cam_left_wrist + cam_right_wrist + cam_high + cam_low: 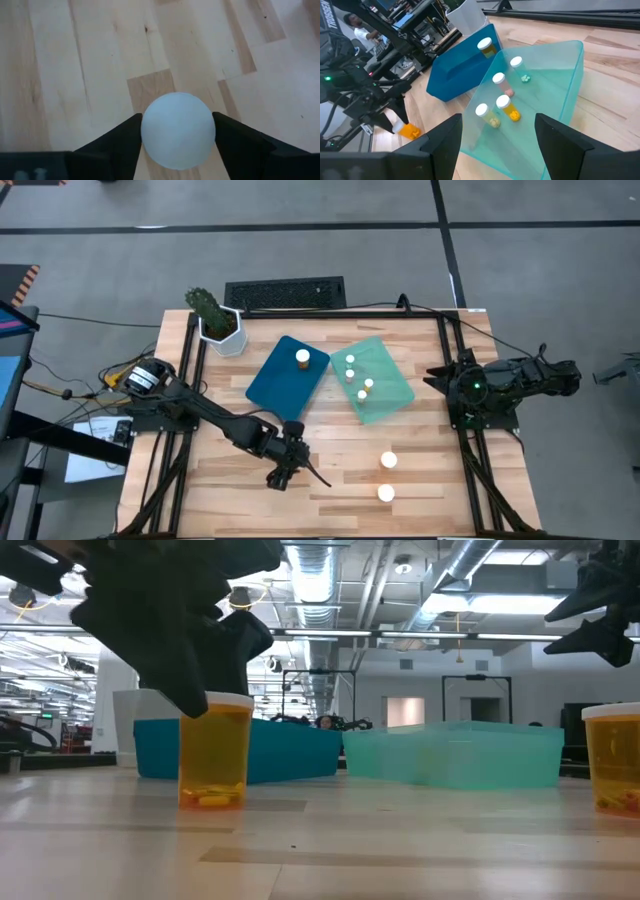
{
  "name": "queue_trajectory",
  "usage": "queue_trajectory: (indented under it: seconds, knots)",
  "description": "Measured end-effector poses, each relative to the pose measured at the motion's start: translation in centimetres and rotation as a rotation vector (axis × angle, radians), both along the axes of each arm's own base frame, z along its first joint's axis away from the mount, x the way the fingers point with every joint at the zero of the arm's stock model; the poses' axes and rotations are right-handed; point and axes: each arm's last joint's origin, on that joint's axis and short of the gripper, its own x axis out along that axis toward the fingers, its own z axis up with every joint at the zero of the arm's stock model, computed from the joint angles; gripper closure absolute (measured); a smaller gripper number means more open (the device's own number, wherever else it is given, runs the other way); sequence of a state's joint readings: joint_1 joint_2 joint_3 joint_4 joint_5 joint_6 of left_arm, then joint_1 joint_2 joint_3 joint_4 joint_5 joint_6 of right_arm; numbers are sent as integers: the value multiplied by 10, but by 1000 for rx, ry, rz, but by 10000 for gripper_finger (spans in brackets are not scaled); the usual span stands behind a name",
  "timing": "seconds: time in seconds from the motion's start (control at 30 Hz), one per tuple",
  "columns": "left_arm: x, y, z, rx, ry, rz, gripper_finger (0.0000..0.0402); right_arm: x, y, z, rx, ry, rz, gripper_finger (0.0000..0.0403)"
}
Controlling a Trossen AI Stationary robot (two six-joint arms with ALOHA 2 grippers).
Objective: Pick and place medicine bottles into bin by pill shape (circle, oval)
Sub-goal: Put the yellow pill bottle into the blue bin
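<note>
Pale butcher-block wood table [330, 470], plank seams and grain visible, black rail frame round its edges. Left arm reaches from the left edge across to the near-centre; right arm waits folded at the right edge. Two flat rectangular trays sit side by side mid-table, both angled: opaque dark blue tray [283, 383] holding one bottle [302, 358], and translucent mint green tray [385, 395] with four small bottles [364, 387] upright inside, pills visible in the bottles in the right wrist view. White hexagonal pot [222, 335] with a green cactus stands at the far left corner, black keyboard [285, 293] behind the table. Left gripper [177, 150] is down at the table near the front, dark wedge fingers [117, 145] closed against both sides of a bottle with a round matte white cap [178, 130]; low view shows its amber-orange clear body [214, 755] standing on the wood, yellow pills at the bottom. Right gripper [497, 140] hangs clear of the table, jaws spread, holding nothing. Two more white-capped bottles [388, 461] [386, 493] stand on bare wood front right, well apart from the trays.
</note>
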State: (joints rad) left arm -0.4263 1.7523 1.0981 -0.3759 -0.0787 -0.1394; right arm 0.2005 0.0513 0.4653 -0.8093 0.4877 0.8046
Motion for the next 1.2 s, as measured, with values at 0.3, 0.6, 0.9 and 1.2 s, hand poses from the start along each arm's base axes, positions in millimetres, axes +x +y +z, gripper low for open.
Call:
queue_trajectory:
  seconds: [0.3,0.6,0.9,1.2]
  knots:
    - [0,0,0,-11,1,45,198,0,0,0,0,0,0,143]
    - [12,3,44,54,35,69,193,0,0,0,0,0,0,143]
    - [18,51,99,96,45,157,186,0,0,0,0,0,0,143]
    - [-28,143,145,190,-63,408,184,-1,0,-1,-4,13,-2,143]
